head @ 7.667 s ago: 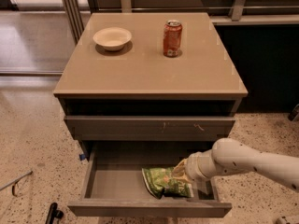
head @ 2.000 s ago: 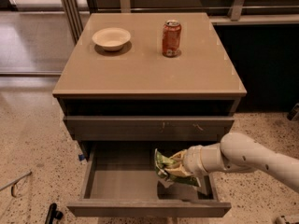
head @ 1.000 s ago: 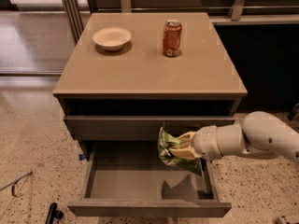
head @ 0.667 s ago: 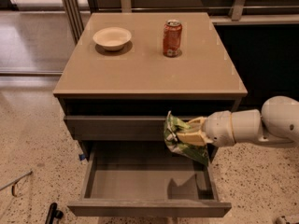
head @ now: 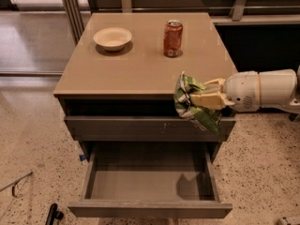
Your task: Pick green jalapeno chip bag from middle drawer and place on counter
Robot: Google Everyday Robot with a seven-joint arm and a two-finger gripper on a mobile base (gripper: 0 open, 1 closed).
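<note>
Tan counter (head: 140,64) fills most of what I see, and below it the drawer (head: 150,209) stands pulled out with nothing in it now. That is the change: a few seconds back the bag lay in the drawer's right half, and it has since been lifted clear. The gripper (head: 199,93) reaches in from the right and holds the bag (head: 183,97) at the counter's front right corner, its jaws clamped on the bag's middle. The bag hangs crumpled. Its top reaches above the front edge and its lower part droops in front of the closed drawer front (head: 140,125) above the open one.

So the pick looks done, and what is left is the placing. The bag seems not yet wholly above the top, so I judge it needs a little more height and then a move inward.

A pale bowl (head: 112,37) sits near the back left corner and a red can (head: 173,38) towards the back edge, right of centre. Both are well apart from the bag, and the front right part looks free for it. The counter's front edge is the one thing the dangling bag could catch on.
</note>
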